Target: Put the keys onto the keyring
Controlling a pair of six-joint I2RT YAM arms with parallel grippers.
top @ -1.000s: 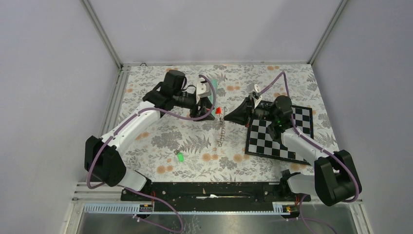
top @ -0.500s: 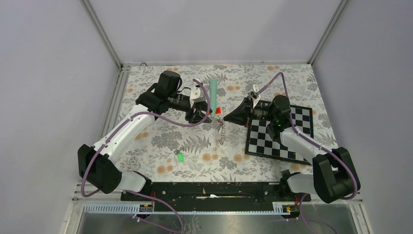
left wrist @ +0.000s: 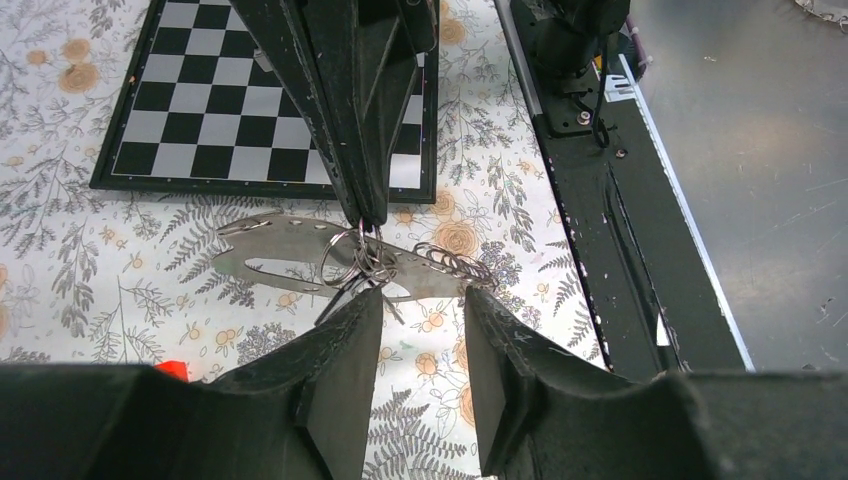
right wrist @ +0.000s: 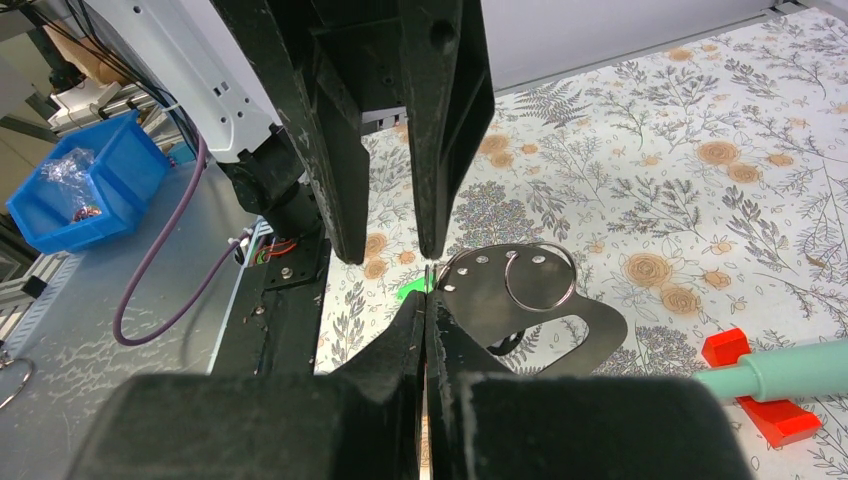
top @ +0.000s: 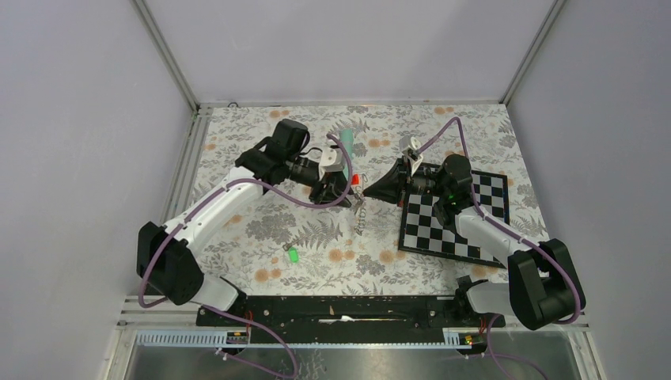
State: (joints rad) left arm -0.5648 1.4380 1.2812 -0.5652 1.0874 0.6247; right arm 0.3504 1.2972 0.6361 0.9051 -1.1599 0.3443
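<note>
keyring (left wrist: 285,238) mid-tabletop (top: 316,273), rings pinched in clenched right end effector (right wrist: 426,300) | left end effector (left wrist: 420,300) released, tips just beside rings | green key (top: 292,255) loose, near-left, well apart | chessboard (top: 455,218) edge just right | teal stick (top: 346,141) far side | blue bin (right wrist: 75,190) off-table, clear bag inside

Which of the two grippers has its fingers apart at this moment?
The left gripper: a clear gap separates its fingers, whereas the right gripper is pinched shut on the keyring.
</note>
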